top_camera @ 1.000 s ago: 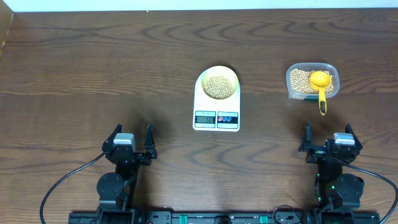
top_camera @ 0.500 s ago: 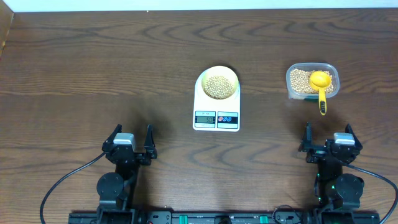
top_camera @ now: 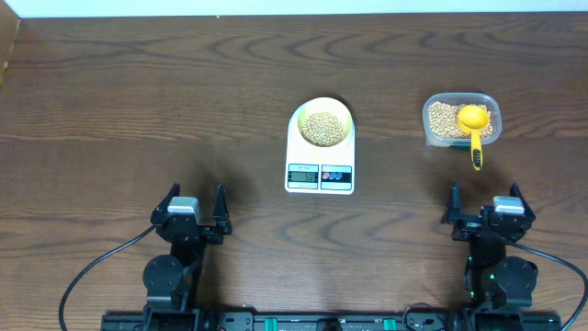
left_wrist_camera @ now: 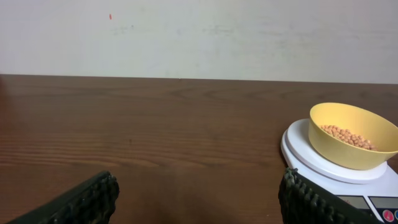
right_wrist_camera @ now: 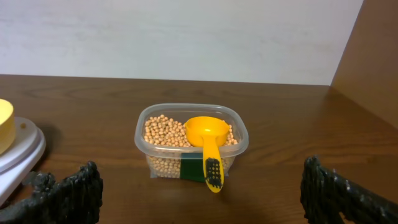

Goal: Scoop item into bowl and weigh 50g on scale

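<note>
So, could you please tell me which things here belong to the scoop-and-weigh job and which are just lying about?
Belong to the job:
- beans, in the bowl and in the clear container
- the bowl, sitting on the scale
- yellow scoop, resting in the container

Just lying about:
- black cables by the arm bases

Nothing legible anywhere. Dark digits on the small grey display (top_camera: 303,176) of the scale (top_camera: 320,158), too small to read from overhead. Beside it, three round buttons (top_camera: 336,176), one red and two blue, any lettering too fine to make out. Seen from the right wrist: a dark green label (right_wrist_camera: 193,169) on the front wall of the clear container (right_wrist_camera: 155,163), wording unreadable; dark markings on the handle of the yellow scoop (right_wrist_camera: 212,167), not decipherable either.
</note>
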`<control>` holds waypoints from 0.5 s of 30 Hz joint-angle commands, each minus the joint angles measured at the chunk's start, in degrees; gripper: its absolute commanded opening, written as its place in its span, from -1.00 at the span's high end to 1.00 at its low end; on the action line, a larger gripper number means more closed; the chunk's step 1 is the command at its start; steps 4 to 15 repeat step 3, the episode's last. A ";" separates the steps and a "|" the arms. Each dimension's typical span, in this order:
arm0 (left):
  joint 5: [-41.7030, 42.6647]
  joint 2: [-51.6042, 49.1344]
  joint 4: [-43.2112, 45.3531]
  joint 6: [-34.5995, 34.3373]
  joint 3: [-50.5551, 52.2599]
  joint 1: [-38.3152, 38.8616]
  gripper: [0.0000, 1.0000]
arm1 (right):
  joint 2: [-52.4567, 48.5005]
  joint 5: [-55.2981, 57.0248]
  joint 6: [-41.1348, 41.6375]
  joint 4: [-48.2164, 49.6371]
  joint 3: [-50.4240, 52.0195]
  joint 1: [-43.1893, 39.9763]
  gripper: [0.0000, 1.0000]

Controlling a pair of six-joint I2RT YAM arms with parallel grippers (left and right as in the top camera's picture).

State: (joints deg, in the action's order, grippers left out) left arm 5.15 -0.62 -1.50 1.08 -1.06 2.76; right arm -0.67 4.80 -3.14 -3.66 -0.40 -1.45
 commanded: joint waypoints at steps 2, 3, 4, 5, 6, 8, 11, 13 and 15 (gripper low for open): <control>0.15 0.39 -2.14 -0.70 0.83 -0.13 -0.69 | 0.39 0.42 0.72 -0.24 0.07 0.48 -0.98; 0.15 0.39 -2.14 -0.70 0.83 -0.13 -0.69 | 0.39 0.42 0.72 -0.24 0.07 0.48 -0.99; 0.15 0.39 -2.14 -0.70 0.83 -0.13 -0.69 | 0.39 0.42 0.72 -0.24 0.07 0.48 -0.99; 0.15 0.39 -2.14 -0.70 0.83 -0.13 -0.69 | 0.39 0.42 0.72 -0.24 0.07 0.48 -0.99; 0.15 0.39 -2.14 -0.70 0.83 -0.13 -0.69 | 0.39 0.42 0.72 -0.24 0.07 0.48 -0.99; 0.15 0.39 -2.14 -0.70 0.83 -0.13 -0.69 | 0.39 0.42 0.72 -0.24 0.07 0.48 -0.99; 0.15 0.39 -2.14 -0.70 0.83 -0.13 -0.69 | 0.39 0.42 0.72 -0.24 0.07 0.48 -0.99; 0.15 0.39 -2.14 -0.70 0.83 -0.13 -0.69 | 0.39 0.42 0.72 -0.24 0.07 0.48 -0.99; 0.15 0.39 -2.14 -0.70 0.83 -0.13 -0.69 | 0.39 0.42 0.72 -0.24 0.07 0.48 -0.99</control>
